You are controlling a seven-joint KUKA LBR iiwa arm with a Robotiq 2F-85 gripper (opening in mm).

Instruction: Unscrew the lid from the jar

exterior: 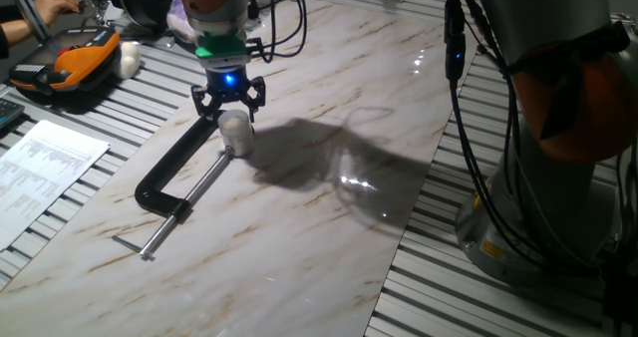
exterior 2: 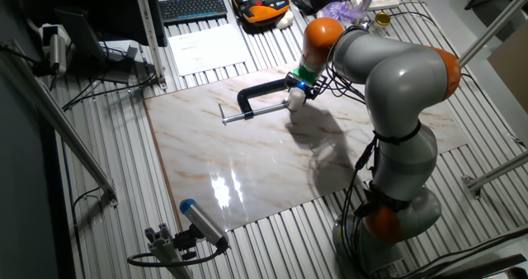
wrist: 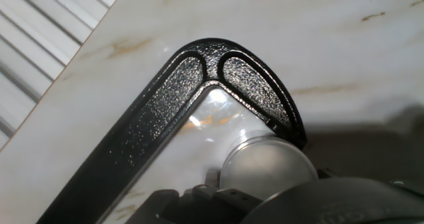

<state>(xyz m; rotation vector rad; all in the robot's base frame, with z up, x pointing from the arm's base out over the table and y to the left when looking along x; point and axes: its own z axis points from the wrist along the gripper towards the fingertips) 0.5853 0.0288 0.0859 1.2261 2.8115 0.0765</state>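
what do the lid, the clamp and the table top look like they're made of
Lid: probably smooth white plastic, matte, with a soft sheen.
Clamp: likely cast metal with a pebbled black coating; its screw rod is bare silvery metal.
Table top: glossy, marble-patterned with tan veins, mirroring lights; stone or laminate, cannot tell.

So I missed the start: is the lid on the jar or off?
Apparently on: the lid sits atop the jar in the C-clamp, open gripper just above it. Thread engagement: cannot tell.

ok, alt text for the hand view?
Close-up from above of a round white lid at the bottom edge, beside the curved corner of a black textured C-clamp lying on a marble-patterned tabletop. Dark tool parts fill the bottom edge.
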